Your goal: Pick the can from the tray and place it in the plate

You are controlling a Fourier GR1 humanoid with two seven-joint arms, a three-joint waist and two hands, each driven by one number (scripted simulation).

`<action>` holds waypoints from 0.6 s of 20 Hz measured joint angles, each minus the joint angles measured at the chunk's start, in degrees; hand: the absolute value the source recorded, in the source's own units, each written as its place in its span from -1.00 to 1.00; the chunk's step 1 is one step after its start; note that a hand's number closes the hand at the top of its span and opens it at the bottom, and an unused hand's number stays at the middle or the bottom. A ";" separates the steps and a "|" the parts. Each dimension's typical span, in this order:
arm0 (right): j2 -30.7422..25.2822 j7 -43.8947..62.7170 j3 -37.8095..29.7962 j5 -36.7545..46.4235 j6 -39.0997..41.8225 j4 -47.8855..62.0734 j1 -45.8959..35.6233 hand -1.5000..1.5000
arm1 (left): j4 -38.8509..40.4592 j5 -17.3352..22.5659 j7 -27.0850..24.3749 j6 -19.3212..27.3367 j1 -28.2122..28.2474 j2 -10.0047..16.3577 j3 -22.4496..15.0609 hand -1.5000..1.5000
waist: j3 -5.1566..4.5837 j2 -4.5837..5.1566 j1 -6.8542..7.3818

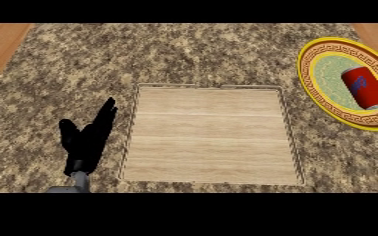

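Nearest of all, at the near left edge, a grey forearm (77,182) comes up into view and carries the black left hand (87,142), which rests above the speckled granite table (184,55) just left of the tray. Its fingers (107,112) are straight and point toward the far side, the thumb is spread out to the left, and the hand is open with nothing in it. Just right of the hand lies the tray (210,140), a pale, square wooden one with a thin raised edge, filling the middle of the table; only its bare boards show. Far to the right, cut off by the picture's right edge, is the round plate (306,72), with a yellow rim bearing a dark key pattern and a pale green centre. The red can (360,86), with a dark blue mark on its side, sits on that green centre, toward the plate's right part and inside the rim. It looks tilted, its paler end toward the near right, though whether it lies flat or leans cannot be told from here. The can is well apart from the fingers: the whole width of the tray lies between them, with the can farther away and to the right of the hand. Strips of light wood show at the table's far left and far right corners.
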 measured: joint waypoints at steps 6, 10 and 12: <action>1.18 -1.63 2.35 0.09 1.41 -5.46 7.65 -1.00 | -1.63 -0.02 1.84 0.17 0.78 -0.11 0.41 0.00 | -0.15 -0.10 -0.42; 2.65 -0.52 3.40 -0.58 0.87 -10.51 12.31 -1.00 | -1.38 -0.90 0.94 0.36 1.07 -0.66 0.29 0.00 | -0.18 -0.14 -0.49; 2.31 -0.07 3.18 -1.39 1.71 -12.35 14.68 -1.00 | -1.01 -0.81 0.56 -0.01 0.93 -0.81 0.46 0.00 | -0.13 -0.18 -0.50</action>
